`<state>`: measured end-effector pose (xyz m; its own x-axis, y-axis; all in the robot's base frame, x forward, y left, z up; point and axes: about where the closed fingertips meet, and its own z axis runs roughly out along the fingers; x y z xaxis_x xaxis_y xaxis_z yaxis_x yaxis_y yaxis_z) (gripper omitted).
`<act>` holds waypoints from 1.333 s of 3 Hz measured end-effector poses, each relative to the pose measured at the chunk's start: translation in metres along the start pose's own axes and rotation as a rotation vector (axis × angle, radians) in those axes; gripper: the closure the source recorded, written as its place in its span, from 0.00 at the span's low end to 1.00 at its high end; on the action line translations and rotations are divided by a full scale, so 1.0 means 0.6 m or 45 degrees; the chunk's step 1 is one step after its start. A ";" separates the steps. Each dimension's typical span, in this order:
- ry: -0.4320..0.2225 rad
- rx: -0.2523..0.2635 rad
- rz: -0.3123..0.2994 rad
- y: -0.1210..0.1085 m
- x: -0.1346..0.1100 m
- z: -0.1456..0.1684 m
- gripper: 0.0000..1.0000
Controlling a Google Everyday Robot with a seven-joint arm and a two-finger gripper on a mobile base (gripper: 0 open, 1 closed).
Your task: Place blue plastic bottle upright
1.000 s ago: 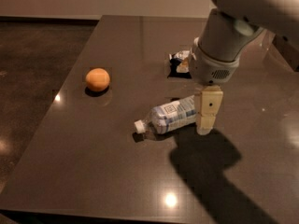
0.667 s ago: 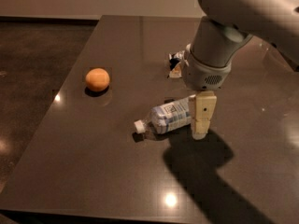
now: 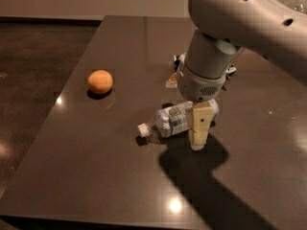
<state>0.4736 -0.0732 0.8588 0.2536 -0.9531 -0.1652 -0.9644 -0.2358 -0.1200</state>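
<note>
The blue plastic bottle (image 3: 170,120) lies on its side on the dark table (image 3: 96,176), near the middle. Its white cap (image 3: 142,129) points left toward the table's front left, and its white-and-pale-blue label faces up. My gripper (image 3: 199,133) hangs from the large grey arm (image 3: 211,61) and is down at the bottle's right, base end, low over the table and overlapping the bottle's body in the camera view. The base end of the bottle shows to the right of the gripper's fingers.
An orange fruit (image 3: 100,81) sits on the table to the left. A dark foil snack bag (image 3: 178,63) lies behind the arm, mostly hidden. The table's left edge (image 3: 62,95) drops to a dark floor.
The gripper has moved left and toward the bottle, from just beside its base end to overlapping it. The bottle and the orange have not moved.
</note>
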 end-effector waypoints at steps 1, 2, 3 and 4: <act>0.035 0.001 -0.004 0.001 -0.003 0.011 0.16; 0.070 -0.005 0.014 0.000 0.001 0.016 0.39; 0.062 -0.007 0.062 -0.004 0.013 0.005 0.71; -0.040 0.008 0.109 -0.012 0.010 -0.027 0.93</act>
<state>0.4811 -0.0805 0.8742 0.1722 -0.9632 -0.2061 -0.9822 -0.1520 -0.1102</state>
